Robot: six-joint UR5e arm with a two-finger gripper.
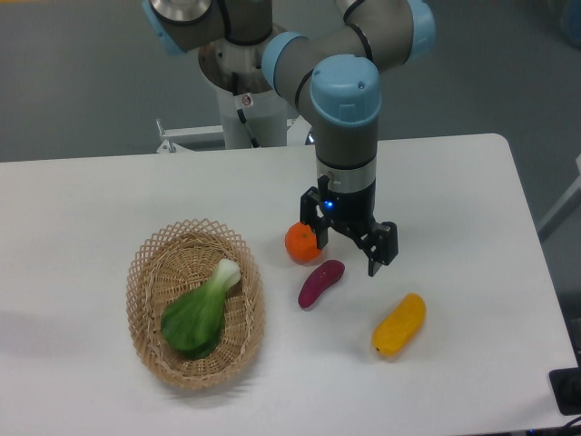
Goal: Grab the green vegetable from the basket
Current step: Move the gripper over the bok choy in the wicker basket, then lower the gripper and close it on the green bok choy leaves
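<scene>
Tool (350,247) pointing down, spread above purple piece (320,283)

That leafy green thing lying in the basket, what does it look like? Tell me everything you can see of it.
The green vegetable looks like a toy bok choy, smooth and slightly glossy like plastic. Broad dark green leaves form its lower left end; a pale whitish-green stalk tapers to the upper right. It lies flat and diagonal inside the oval woven basket, resting on the bottom, its stalk tip near the rim. It is the only thing in the basket, and the gripper is well away from it.
</scene>
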